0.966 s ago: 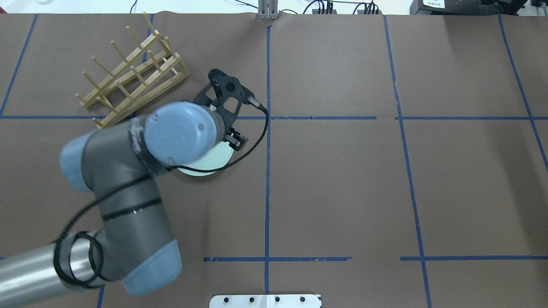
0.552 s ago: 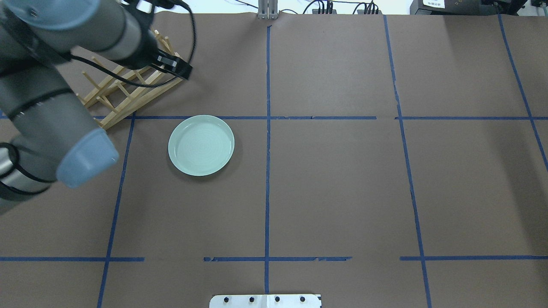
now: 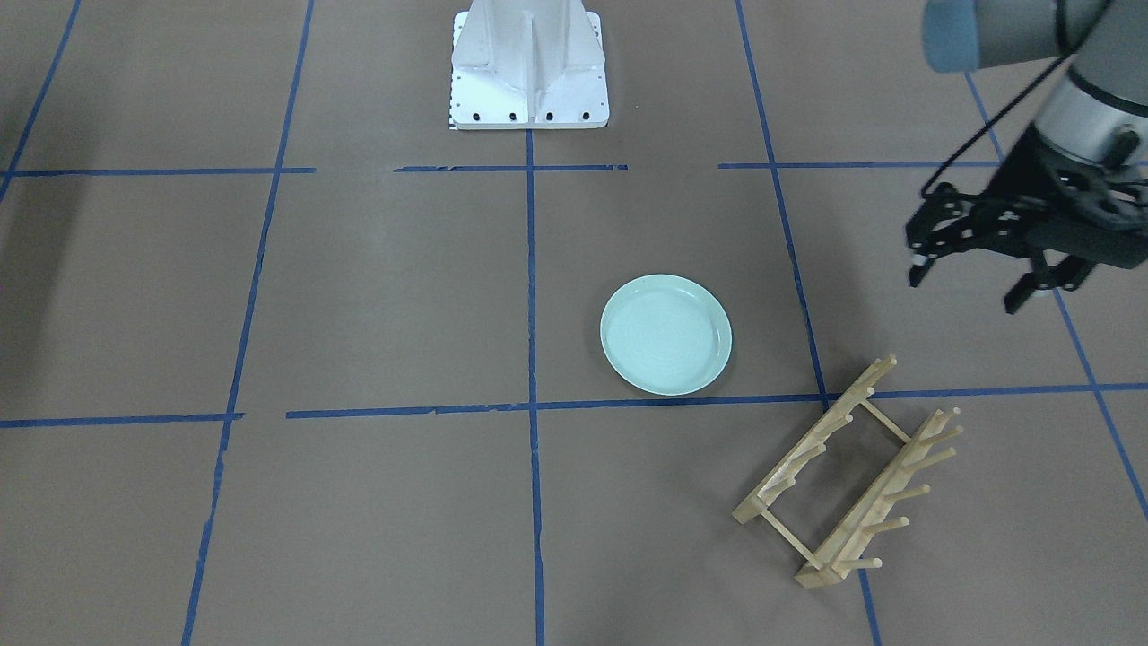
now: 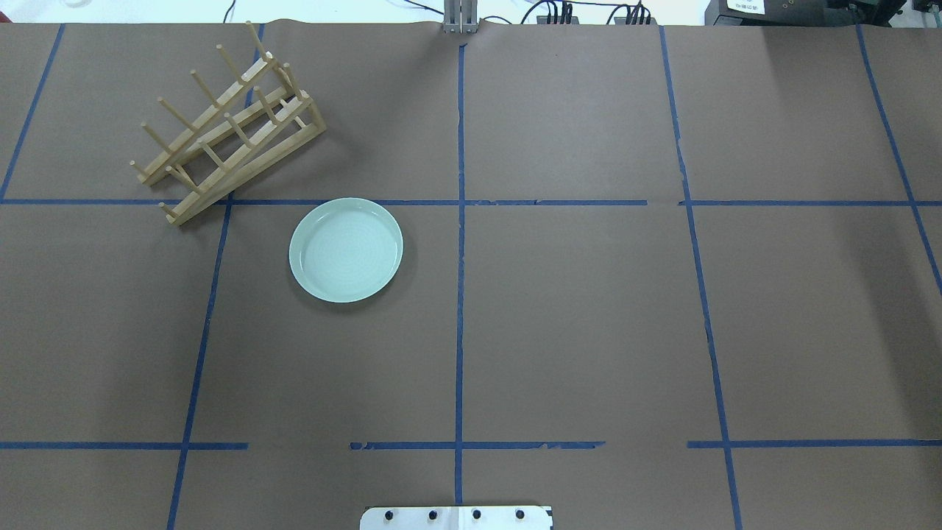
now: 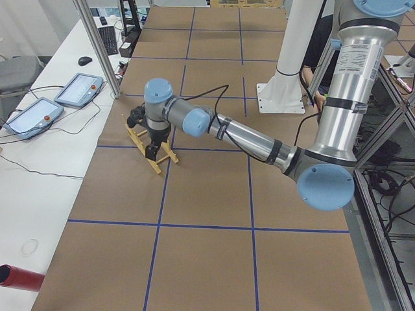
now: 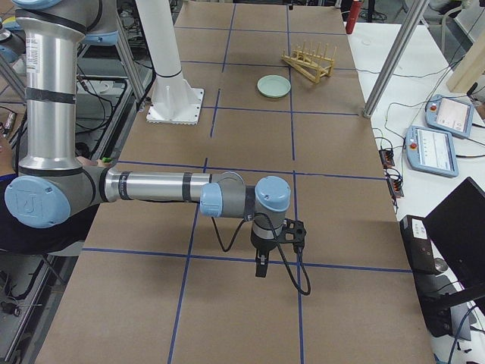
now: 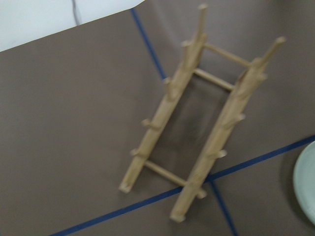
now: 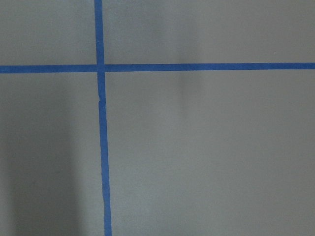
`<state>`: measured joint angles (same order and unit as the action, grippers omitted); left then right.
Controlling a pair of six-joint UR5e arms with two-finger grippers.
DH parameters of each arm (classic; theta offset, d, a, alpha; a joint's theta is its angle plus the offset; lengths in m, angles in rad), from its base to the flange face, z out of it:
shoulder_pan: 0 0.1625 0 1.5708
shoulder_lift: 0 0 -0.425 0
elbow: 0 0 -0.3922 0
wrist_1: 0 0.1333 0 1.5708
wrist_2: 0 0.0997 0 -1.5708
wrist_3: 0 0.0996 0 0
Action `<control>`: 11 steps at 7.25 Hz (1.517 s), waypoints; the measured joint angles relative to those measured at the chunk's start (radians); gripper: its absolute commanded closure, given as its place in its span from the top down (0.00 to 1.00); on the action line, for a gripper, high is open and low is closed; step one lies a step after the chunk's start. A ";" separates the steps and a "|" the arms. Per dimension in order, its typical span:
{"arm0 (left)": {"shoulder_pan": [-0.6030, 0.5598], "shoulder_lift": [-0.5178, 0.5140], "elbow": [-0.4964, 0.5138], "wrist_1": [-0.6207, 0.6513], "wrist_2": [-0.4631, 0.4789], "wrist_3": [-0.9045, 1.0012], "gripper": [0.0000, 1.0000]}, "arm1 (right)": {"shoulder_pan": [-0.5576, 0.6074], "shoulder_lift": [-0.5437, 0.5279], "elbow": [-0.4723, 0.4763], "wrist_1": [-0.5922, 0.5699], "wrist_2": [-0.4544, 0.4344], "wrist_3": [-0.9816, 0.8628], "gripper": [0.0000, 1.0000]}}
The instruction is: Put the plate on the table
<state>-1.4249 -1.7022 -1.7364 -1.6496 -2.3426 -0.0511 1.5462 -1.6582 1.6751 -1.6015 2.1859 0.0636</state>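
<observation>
The pale mint-green plate (image 4: pixel 346 249) lies flat and alone on the brown table (image 4: pixel 589 309), just on the near side of a blue tape line. It also shows in the front view (image 3: pixel 666 334), small in the right side view (image 6: pixel 273 86), and as an edge in the left wrist view (image 7: pixel 307 183). My left gripper (image 3: pixel 967 287) is open and empty, raised above the table beside the wooden rack (image 3: pixel 847 475) and well clear of the plate. My right gripper (image 6: pixel 261 267) hangs over the far end of the table; it is open.
The wooden peg rack (image 4: pixel 228 140) stands behind and left of the plate. The white bolted base (image 3: pixel 529 72) is at the robot's side. Tablets (image 5: pixel 78 87) and cables lie on the white bench beyond the table's far edge.
A second ago the left arm covered the plate. It then lifted away over the rack and left the overhead view. The plate stays flat on the table.
</observation>
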 measured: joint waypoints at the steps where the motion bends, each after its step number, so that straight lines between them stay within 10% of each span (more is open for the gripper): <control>1: -0.066 0.054 0.065 -0.001 -0.025 0.093 1.00 | 0.000 0.000 0.000 0.000 0.000 0.000 1.00; 11: -0.154 0.147 0.158 0.011 -0.029 -0.005 1.00 | -0.001 0.000 0.000 0.000 0.000 0.000 1.00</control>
<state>-1.5785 -1.5554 -1.5785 -1.6391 -2.3712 -0.0562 1.5457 -1.6582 1.6751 -1.6015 2.1859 0.0637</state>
